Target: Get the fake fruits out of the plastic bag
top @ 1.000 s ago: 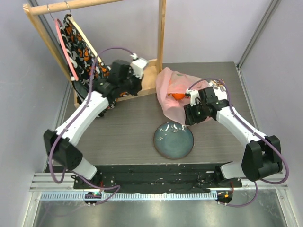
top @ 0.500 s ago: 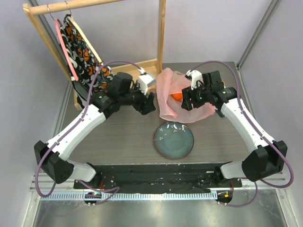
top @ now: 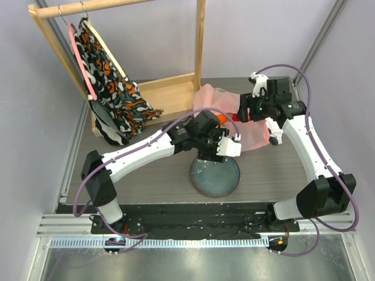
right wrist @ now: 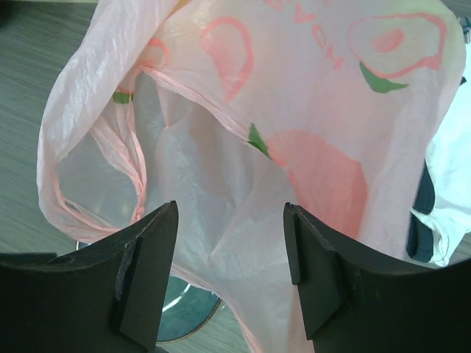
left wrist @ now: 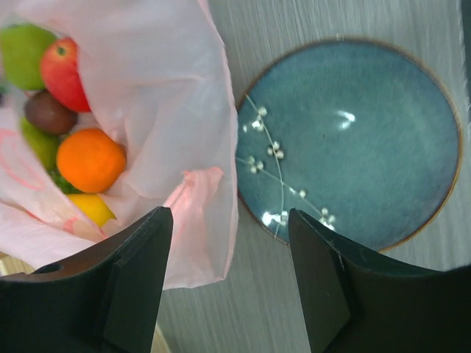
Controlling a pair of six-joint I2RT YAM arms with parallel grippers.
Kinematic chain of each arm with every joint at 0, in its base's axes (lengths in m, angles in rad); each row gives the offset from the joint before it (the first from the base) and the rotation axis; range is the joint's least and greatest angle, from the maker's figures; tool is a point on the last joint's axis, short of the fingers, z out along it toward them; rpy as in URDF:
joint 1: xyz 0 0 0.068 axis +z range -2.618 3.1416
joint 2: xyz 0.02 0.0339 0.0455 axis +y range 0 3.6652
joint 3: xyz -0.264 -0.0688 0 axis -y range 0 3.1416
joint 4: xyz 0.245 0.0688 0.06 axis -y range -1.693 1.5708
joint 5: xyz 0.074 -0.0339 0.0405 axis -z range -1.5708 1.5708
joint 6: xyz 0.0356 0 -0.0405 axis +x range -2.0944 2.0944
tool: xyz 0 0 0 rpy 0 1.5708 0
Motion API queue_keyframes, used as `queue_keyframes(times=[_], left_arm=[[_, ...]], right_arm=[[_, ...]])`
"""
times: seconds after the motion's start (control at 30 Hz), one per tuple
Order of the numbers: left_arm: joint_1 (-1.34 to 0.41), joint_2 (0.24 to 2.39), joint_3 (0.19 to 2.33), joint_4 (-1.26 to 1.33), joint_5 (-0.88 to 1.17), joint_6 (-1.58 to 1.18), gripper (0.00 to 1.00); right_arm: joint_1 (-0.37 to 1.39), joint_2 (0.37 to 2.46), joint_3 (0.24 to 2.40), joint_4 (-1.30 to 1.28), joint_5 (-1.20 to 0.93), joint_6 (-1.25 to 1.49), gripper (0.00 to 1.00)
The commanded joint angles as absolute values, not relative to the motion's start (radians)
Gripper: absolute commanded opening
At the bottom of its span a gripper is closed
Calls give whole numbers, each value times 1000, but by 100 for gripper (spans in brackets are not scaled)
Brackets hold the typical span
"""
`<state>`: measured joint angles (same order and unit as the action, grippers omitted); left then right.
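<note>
The pink plastic bag (top: 214, 111) lies crumpled just behind the blue plate (top: 215, 175). In the left wrist view its mouth shows the fake fruits: a green apple (left wrist: 22, 50), a red apple (left wrist: 62, 70), a dark purple fruit (left wrist: 48, 112), an orange (left wrist: 90, 159) and a yellow mango (left wrist: 92, 208). My left gripper (left wrist: 229, 220) is open above the strip of table between the bag's edge and the plate (left wrist: 353, 140), holding nothing. My right gripper (right wrist: 230, 213) hangs open over the bag (right wrist: 294, 125), its fingers apart from the film.
A wooden rack (top: 170, 93) with a patterned orange, black and white cloth (top: 111, 88) stands at the back left. A white and navy cloth (right wrist: 445, 176) lies right of the bag. The left arm (top: 146, 149) stretches across the middle of the table.
My left arm swung from the rack to the centre, over the plate's far edge, and its gripper opened. My right gripper moved back and right above the bag and opened wider.
</note>
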<state>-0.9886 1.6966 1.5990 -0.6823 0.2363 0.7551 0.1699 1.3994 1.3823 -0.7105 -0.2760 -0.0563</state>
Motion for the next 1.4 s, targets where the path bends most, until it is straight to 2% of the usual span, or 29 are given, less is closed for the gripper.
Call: queue_keyframes(times=[0.0, 0.1, 0.27, 0.47, 0.5, 0.57, 0.6, 0.63, 0.7, 0.83, 1.03, 1.23, 1.3, 1.33, 1.37], left_arm=[[-1006, 1709, 1569, -684, 97, 897, 68], [-1006, 1742, 1545, -643, 22, 928, 67], [-1005, 1788, 1511, -533, -44, 882, 53], [-999, 1856, 1577, -485, -138, 804, 43], [-997, 1865, 1595, -491, -143, 793, 34], [-988, 1879, 1615, -508, -153, 770, 23], [-983, 1891, 1638, -531, -159, 743, 9], [-968, 1894, 1652, -543, -173, 709, 0], [-934, 1887, 1708, -598, -149, 532, 0], [-746, 1788, 1747, -655, 44, 187, 0], [-609, 1662, 1707, -664, 253, -67, 0], [-558, 1609, 1626, -605, 429, -160, 0], [-575, 1583, 1598, -563, 535, -69, 34], [-595, 1579, 1600, -568, 514, -4, 44], [-616, 1572, 1600, -604, 482, 182, 53]], right_arm=[[156, 1374, 1413, -670, -311, -20, 67], [156, 1362, 1405, -670, -324, -21, 67], [156, 1370, 1390, -669, -328, -21, 67], [158, 1391, 1404, -670, -341, -17, 67], [155, 1399, 1405, -669, -342, -17, 67], [156, 1404, 1405, -669, -348, -14, 67], [156, 1407, 1405, -669, -353, -14, 67], [156, 1408, 1407, -670, -354, -14, 67], [155, 1407, 1416, -672, -357, -20, 67], [156, 1397, 1424, -690, -357, -67, 66], [188, 1419, 1439, -726, -412, -123, 63], [307, 1469, 1470, -741, -399, -155, 57], [311, 1480, 1476, -738, -362, -135, 57], [310, 1482, 1482, -735, -339, -123, 58], [311, 1480, 1482, -729, -286, -108, 60]])
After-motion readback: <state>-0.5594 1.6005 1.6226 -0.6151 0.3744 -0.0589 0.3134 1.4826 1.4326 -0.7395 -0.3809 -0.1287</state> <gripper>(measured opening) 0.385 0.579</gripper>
